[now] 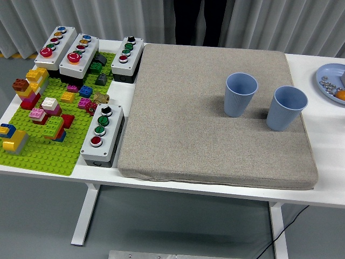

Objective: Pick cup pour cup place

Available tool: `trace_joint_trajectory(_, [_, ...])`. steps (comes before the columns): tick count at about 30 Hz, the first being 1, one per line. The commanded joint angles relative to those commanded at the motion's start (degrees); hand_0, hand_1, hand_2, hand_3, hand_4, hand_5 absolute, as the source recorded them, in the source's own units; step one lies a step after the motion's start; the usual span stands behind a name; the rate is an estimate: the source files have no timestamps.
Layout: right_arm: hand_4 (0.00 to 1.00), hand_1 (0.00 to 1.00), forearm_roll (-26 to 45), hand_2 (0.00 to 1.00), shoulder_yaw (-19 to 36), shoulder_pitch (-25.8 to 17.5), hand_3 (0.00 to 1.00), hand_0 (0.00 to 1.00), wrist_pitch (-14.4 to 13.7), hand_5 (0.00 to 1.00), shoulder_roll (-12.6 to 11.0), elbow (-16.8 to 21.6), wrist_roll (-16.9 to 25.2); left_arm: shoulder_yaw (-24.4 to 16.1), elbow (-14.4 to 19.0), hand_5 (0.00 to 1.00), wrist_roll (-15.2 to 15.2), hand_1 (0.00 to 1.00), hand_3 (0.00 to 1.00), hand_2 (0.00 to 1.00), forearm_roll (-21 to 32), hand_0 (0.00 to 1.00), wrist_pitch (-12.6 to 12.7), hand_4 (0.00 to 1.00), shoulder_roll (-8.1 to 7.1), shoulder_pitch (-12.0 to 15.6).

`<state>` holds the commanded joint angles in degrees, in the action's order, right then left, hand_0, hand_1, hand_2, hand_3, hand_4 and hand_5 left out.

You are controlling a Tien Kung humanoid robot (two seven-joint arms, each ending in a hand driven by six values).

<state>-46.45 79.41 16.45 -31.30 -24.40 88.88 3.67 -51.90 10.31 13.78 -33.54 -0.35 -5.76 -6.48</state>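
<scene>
Two light blue ribbed cups stand upright on a grey-brown mat (183,124). The left cup (240,95) is near the mat's middle right. The right cup (285,108) stands close beside it, a little nearer the table's front, by the mat's right edge. I cannot see inside either cup well enough to tell what they hold. Neither of my hands nor any arm shows in the head view.
A green brick baseplate (43,145) with several coloured bricks fills the left side, with several grey button boxes (101,135) around it. A blue plate (331,81) with small items sits at the right edge. A person in dark clothes (197,21) stands behind the table.
</scene>
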Motion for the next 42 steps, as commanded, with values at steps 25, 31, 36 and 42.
trace_joint_trajectory(25, [0.775,0.783,-8.0,0.793,-13.4,-15.6,0.783,0.892,-3.2,0.908,3.0,-1.5,5.6,0.0,0.0,0.954,0.3,0.801,0.758,0.845,-0.9,0.760,-0.3,0.508,0.26,0.3])
trace_joint_trajectory(31, [0.774,0.782,-11.1,0.794,-14.5,-15.4,0.785,0.891,-3.5,0.901,3.7,-5.8,6.5,0.0,0.0,0.954,0.3,0.801,0.759,0.844,-0.8,0.760,-0.3,0.508,0.37,0.1])
trace_joint_trajectory(36, [0.780,0.783,-15.1,0.793,-15.1,-15.3,0.788,0.887,-3.8,0.856,4.0,-8.6,6.8,0.1,0.0,0.954,0.3,0.801,0.758,0.844,-0.7,0.759,-0.3,0.508,0.46,0.0])
trace_joint_trajectory(42, [0.875,0.785,-21.0,0.812,-16.4,-14.8,0.819,0.886,-3.0,0.556,4.5,-10.1,3.7,0.1,0.0,0.954,0.4,0.801,0.759,0.844,-0.7,0.759,-0.3,0.508,0.56,0.0])
